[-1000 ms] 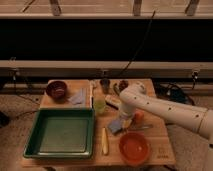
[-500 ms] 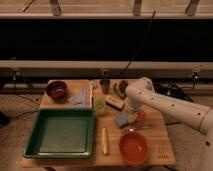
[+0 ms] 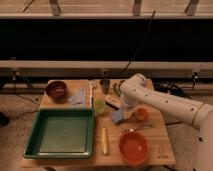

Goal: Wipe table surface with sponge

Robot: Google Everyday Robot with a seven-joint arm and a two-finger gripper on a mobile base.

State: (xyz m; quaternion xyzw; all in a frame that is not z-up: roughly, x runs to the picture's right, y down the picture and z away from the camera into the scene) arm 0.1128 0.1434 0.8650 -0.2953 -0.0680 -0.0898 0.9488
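Observation:
The sponge, a small blue-grey block, lies flat on the light wooden table surface near its middle. My gripper points down from the white arm that reaches in from the right, and it is shut on the sponge's top right edge. The orange cup sits just right of the sponge, close to the gripper.
A green tray fills the table's front left. An orange bowl, a yellow banana and a piece of cutlery lie in front. Behind are a green cup, tan-and-white bar, dark cup, pale cloth and brown bowl.
The arm has moved a little toward the back of the table. The gripper and sponge have slid a little away from the front edge.

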